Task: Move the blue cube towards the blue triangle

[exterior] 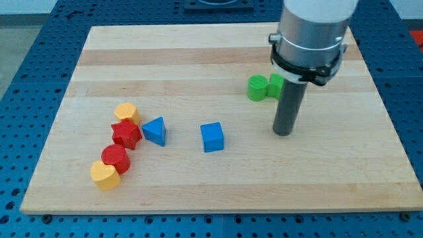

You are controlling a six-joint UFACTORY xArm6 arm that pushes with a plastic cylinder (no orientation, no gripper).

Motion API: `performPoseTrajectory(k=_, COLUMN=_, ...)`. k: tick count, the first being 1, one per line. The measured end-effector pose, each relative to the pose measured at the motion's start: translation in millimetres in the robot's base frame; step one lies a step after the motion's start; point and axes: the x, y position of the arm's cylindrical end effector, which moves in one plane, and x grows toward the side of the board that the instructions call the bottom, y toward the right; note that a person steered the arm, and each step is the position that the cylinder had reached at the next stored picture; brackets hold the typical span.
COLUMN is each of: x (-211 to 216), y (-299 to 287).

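One blue cube (212,137) lies between the blue triangle (155,131), left, and my tip (283,133), right; no pincer shows.

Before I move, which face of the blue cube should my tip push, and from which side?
Push its right face, coming from the view's right. The blue cube lies between my tip and the blue triangle, almost in one line, so a leftward push should probably carry it there.
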Motion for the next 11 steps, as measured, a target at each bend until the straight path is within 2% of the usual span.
performPoseTrajectory(k=4, x=30.5, y=-33.3)
performPoseTrajectory(k=7, x=16.9, y=-81.8)
performPoseTrajectory(k=9, x=27.9, y=-118.6)
performPoseTrajectory(k=11, x=33.1, y=-129.8)
